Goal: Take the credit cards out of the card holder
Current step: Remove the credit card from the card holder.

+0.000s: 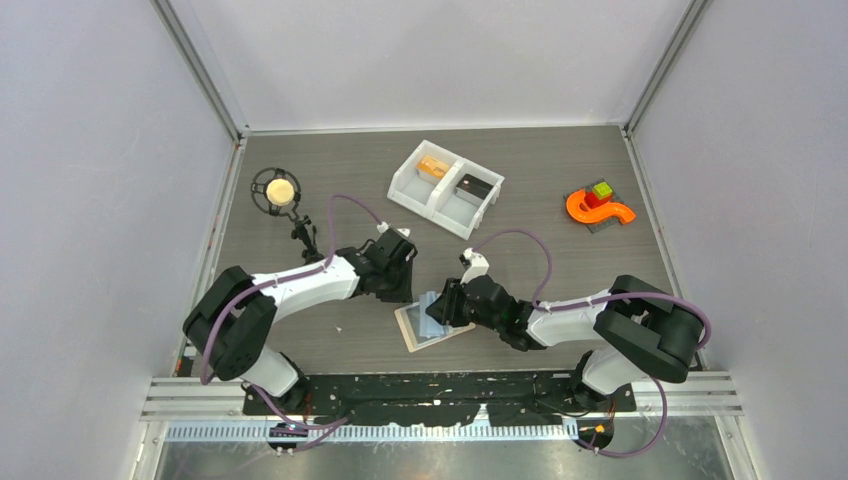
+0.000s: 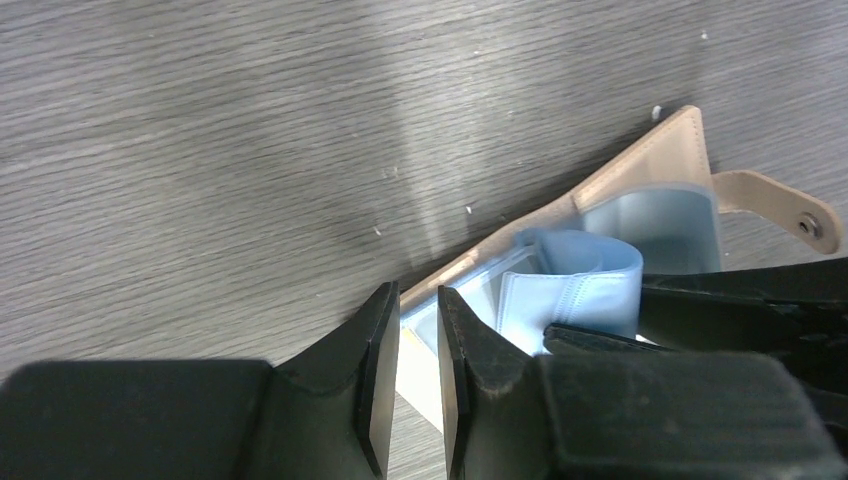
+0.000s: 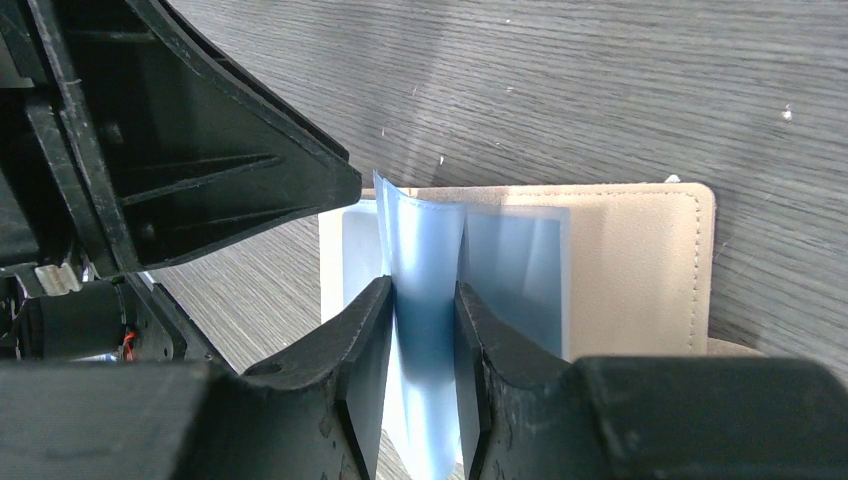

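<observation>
The beige card holder point(image 1: 418, 330) lies open on the table between both arms. Its outer cover point(image 3: 630, 270) lies flat, and the snap tab point(image 2: 780, 205) sticks out to one side. My right gripper point(image 3: 421, 287) is shut on the light blue inner flap point(image 3: 425, 230) and holds it upright. My left gripper point(image 2: 415, 295) has its jaws narrowly apart over the holder's far left corner, where a pale sheet point(image 2: 420, 370) shows in the gap. Two small boxes lie in the white bin: an orange-tan one point(image 1: 433, 167) and a dark one point(image 1: 473, 187).
The white two-compartment bin point(image 1: 402, 186) stands behind the holder at mid-table. A black ring stand with a yellow ball point(image 1: 279, 190) is at the back left. An orange curved toy with coloured blocks point(image 1: 598, 207) is at the back right. Grey walls enclose the table.
</observation>
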Robot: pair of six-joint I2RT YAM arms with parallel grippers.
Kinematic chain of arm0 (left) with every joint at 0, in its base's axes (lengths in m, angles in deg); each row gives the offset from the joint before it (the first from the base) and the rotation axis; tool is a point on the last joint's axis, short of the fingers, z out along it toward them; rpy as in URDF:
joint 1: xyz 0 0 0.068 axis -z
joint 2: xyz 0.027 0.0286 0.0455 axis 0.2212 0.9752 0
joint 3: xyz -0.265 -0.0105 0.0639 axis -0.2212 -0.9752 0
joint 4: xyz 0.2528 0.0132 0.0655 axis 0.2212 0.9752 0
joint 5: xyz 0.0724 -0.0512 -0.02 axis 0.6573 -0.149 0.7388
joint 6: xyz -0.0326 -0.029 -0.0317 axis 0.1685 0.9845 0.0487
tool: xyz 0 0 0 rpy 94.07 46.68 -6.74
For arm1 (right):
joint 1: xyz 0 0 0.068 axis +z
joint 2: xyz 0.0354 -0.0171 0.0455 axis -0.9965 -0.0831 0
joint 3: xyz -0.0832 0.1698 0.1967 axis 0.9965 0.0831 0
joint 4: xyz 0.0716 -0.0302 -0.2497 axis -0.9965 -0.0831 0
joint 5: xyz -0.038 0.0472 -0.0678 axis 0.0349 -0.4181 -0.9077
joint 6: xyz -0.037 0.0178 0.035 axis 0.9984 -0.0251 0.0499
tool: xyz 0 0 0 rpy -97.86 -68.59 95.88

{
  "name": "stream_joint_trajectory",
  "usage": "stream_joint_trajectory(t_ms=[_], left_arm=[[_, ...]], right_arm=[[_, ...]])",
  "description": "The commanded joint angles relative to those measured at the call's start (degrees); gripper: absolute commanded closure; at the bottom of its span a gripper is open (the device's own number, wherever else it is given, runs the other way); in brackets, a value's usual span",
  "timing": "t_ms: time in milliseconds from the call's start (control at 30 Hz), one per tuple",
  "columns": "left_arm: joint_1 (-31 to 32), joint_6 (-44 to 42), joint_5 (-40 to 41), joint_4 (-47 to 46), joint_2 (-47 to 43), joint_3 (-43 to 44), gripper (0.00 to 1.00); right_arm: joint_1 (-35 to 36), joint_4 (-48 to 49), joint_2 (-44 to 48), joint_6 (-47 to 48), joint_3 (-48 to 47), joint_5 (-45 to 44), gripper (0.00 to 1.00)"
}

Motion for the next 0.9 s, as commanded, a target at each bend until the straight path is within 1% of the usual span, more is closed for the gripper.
stream_joint_trajectory(t_ms=[0, 133, 400, 567, 633, 700, 867], left_arm=[[-0.3, -0.1, 2.3, 0.3, -0.3, 1.4, 0.78], [-0.3, -0.1, -3.0, -3.7, 1.0, 0.9, 0.77], [-0.3, -0.3, -4.6, -5.0, 3.5, 1.9, 0.77], [-0.3, 0.0, -6.1, -6.3, 1.9, 1.1, 0.77], [-0.3, 0.2, -7.0, -6.6, 1.2, 0.9, 0.77], [-0.3, 0.5, -7.9, -6.7, 0.3, 0.8, 0.77], [-0.2, 1.1, -9.9, -7.4, -1.6, 0.2, 0.76]], right_arm=[[-0.3, 3.5, 0.5, -0.4, -0.1, 0.0, 0.65], [-0.3, 3.5, 0.5, -0.5, -0.2, 0.0, 0.65], [-0.3, 3.4, 0.5, -0.5, -0.3, 0.1, 0.65], [-0.3, 2.3, 1.3, -0.1, -0.7, 0.0, 0.64], [-0.3, 1.2, 2.1, 0.4, -1.1, -0.5, 0.62], [-0.3, 0.0, 3.1, 0.8, -1.3, -1.0, 0.57], [-0.3, -3.8, 5.6, 1.6, -1.6, -3.1, 0.43]])
